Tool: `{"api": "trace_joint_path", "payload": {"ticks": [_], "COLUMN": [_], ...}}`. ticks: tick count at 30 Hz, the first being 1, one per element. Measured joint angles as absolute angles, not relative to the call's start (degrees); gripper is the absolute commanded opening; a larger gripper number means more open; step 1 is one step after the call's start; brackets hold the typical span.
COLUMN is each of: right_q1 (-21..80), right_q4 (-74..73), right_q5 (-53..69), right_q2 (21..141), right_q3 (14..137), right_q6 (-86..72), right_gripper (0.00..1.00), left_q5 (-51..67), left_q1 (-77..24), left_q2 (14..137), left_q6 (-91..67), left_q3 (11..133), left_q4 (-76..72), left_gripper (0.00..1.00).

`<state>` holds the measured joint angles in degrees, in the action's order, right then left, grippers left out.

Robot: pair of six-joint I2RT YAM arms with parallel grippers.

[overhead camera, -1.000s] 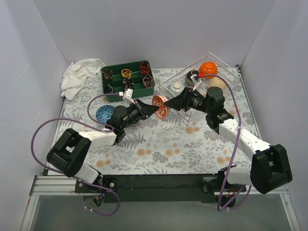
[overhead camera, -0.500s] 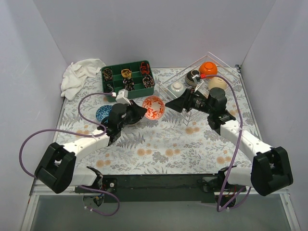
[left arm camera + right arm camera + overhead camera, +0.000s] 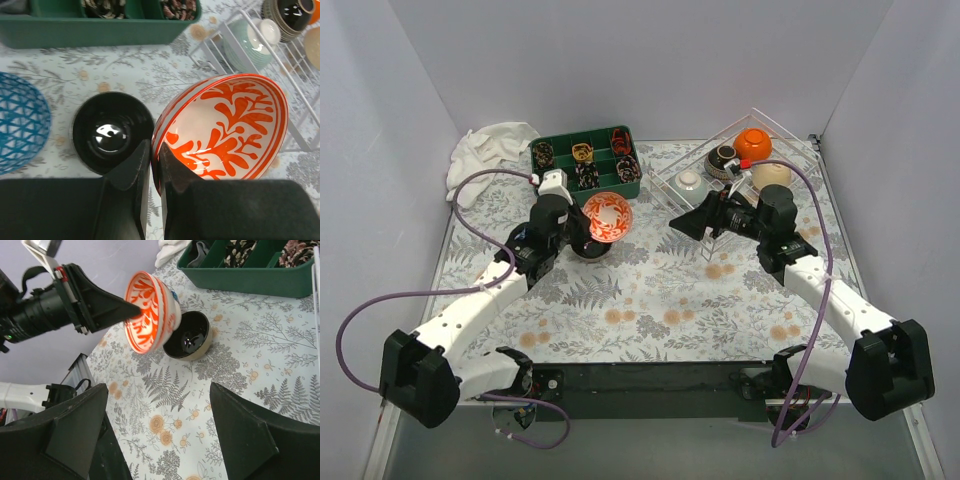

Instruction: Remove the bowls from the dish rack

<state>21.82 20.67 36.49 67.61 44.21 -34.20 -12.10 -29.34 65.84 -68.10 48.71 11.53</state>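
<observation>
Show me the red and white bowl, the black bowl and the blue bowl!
red and white bowl (image 3: 225, 130): left wrist view, on its painted inside.
black bowl (image 3: 111, 136): left wrist view, on its shiny bottom.
blue bowl (image 3: 20, 125): left wrist view, on its lattice pattern.

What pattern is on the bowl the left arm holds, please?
The bowl: orange fern sprigs on white; left wrist view.

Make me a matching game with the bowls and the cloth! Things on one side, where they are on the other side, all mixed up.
Things:
1. red-patterned bowl
2. black bowl
3. orange bowl
4. white cloth

Places:
A. in the dish rack
B. pinched by its rim in the left gripper
C. bunched at the far left corner
D. standing upright on the table

Pairs: 1-B, 2-D, 3-A, 4-C
</observation>
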Motion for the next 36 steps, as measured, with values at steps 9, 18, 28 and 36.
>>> {"api": "trace_joint_path", "payload": {"ticks": [9, 18, 28, 36], "right_q1": [21.8, 21.8, 21.8, 21.8], "right_q4": [14.79, 12.6, 11.92, 11.51], "right_q5": [32.97, 32.32, 32.32, 32.32], "right_q2": [65.76, 65.28, 65.19, 65.19], "right_q3": [44.12, 44.07, 43.77, 43.24], "right_q6": [-28.27, -24.93, -23.31, -22.98], "right_gripper": [0.89, 0.89, 0.89, 0.89], "left_q5": [-12.47, -9.47, -5.13, -3.25], "left_q1": [-16.69, -5.54, 1.93, 4.54], "left_q2": [65.6, 71.31, 76.18, 80.12], "left_q6": [-62.94, -60.58, -60.4, -60.4], "left_q3": [51.51, 52.36, 52.4, 52.21], "left_q4": [22.44, 26.63, 24.73, 23.86], "left_gripper": [0.0, 0.0, 0.0, 0.06]}}
